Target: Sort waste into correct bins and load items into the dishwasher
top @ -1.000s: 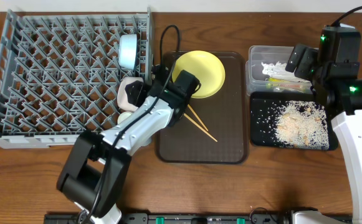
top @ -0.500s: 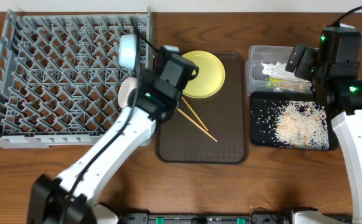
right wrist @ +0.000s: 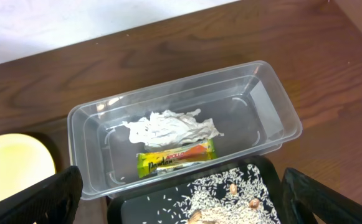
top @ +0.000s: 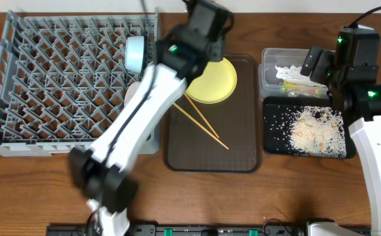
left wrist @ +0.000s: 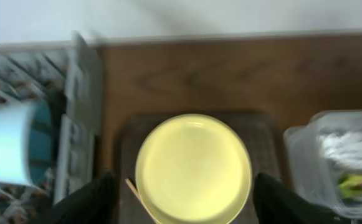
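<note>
Left gripper (left wrist: pixel 184 198) swung over plate (left wrist: pixel 193 168), jaws apart; right gripper (right wrist: pixel 181 202) agape; chopsticks (top: pixel 206 131) diagonal.

Likely a robotics lab: robot arm (top: pixel 377 154), dish rack (top: pixel 59 85), wooden table (top: pixel 295 196).

Pale yellow plate (left wrist: pixel 193 168), dark brown serving tray (top: pixel 242 131), light tan wooden chopsticks (top: pixel 206 126). The dish rack (top: pixel 59 78) is grey throughout, a criss-cross lattice; the bowl (left wrist: pixel 9 152) is light blue. The tub (right wrist: pixel 255 118) is clear, the paper (right wrist: pixel 168 129) white, the wrapper (right wrist: pixel 176 157) green and orange. Whitish-beige rice scraps (top: pixel 315 131) speckle the black tray (top: pixel 272 145). The counter (top: pixel 295 196) is reddish-brown woodgrain.
</note>
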Robot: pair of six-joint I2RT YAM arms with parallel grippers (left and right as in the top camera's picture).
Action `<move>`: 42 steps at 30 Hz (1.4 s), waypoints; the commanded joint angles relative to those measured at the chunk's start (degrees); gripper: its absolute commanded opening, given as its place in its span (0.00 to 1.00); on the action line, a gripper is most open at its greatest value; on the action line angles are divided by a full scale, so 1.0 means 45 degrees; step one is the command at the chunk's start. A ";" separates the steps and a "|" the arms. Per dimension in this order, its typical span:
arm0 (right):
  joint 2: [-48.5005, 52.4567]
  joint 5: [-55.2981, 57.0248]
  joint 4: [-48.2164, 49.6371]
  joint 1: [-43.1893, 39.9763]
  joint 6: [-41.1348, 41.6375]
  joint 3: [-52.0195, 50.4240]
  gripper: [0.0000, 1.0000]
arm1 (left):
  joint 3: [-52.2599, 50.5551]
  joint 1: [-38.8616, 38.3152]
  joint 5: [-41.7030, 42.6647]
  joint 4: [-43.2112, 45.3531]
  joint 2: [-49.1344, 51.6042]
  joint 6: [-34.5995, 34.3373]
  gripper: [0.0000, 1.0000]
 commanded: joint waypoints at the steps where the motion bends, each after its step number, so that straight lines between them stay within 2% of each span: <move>1: -0.0058 0.0223 0.0010 -0.0117 0.0141 0.0015 0.99 | 0.0495 0.0257 0.0219 -0.0306 0.1613 -0.0670 0.70; 9: -0.0058 0.0223 0.0010 -0.0117 0.0141 0.0015 0.99 | 0.0476 0.1355 0.0325 -0.0413 0.3361 -0.0656 0.70; 14: -0.0058 0.0223 0.0010 -0.0117 0.0141 0.0015 0.99 | 0.0476 0.1807 0.1564 -0.0194 0.4075 -0.0661 0.70; 20: -0.0058 0.0223 0.0010 -0.0117 0.0141 0.0015 0.99 | 0.0457 0.2084 0.1549 0.0044 0.4843 -0.0651 0.70; 34: -0.0058 0.0223 0.0010 -0.0117 0.0141 0.0015 0.99 | -0.0471 0.2331 0.1545 0.0515 0.4940 -0.0563 0.70; 38: -0.0058 0.0223 0.0010 -0.0117 0.0141 0.0015 0.99 | -0.0597 0.2327 0.2297 0.0612 0.4940 -0.0238 0.70; 42: -0.0058 0.0223 0.0010 -0.0117 0.0141 0.0015 0.99 | -0.0602 0.2317 0.3206 0.0593 0.4945 0.0005 0.63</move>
